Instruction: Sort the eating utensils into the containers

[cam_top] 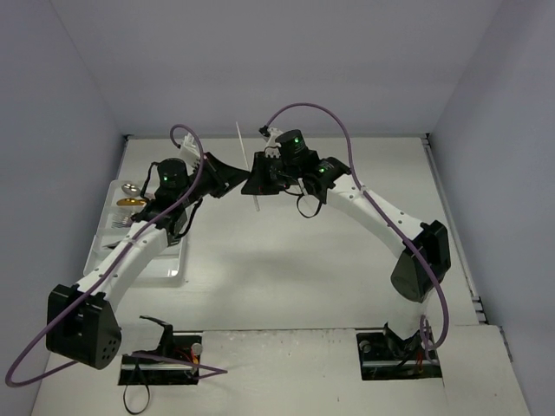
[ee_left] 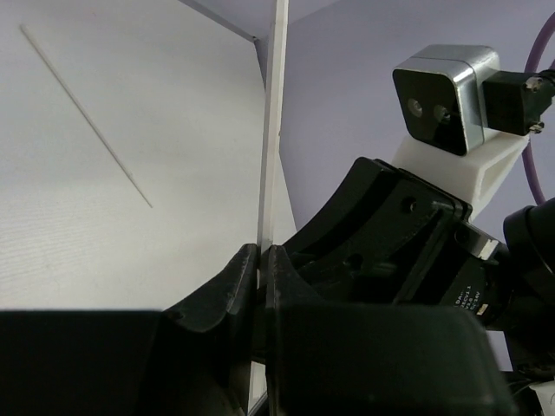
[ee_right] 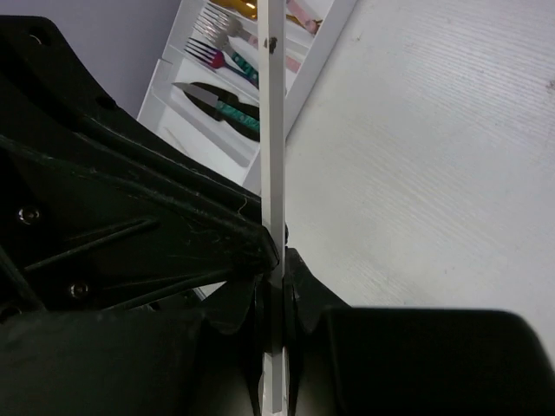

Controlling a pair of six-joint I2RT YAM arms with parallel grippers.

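A thin pale stick (ee_left: 276,130) is clamped in both grippers at once, above the table's far middle. My left gripper (ee_left: 262,251) is shut on it, and so is my right gripper (ee_right: 282,256), whose view shows the stick (ee_right: 276,130) running straight up from the jaws. From above, the two grippers meet tip to tip, left (cam_top: 238,178) and right (cam_top: 258,179), with the stick's end (cam_top: 257,204) poking out below. A second pale stick (ee_left: 87,113) lies loose on the table behind them (cam_top: 239,140). The white divided tray (cam_top: 176,270) sits at the left, holding cutlery.
In the tray (ee_right: 334,26) lie a green-handled knife (ee_right: 227,111), a fork (ee_right: 217,57), a gold spoon (cam_top: 130,202) and a silver spoon (cam_top: 130,186). The left arm reaches over the tray. The enclosure walls stand close behind the grippers.
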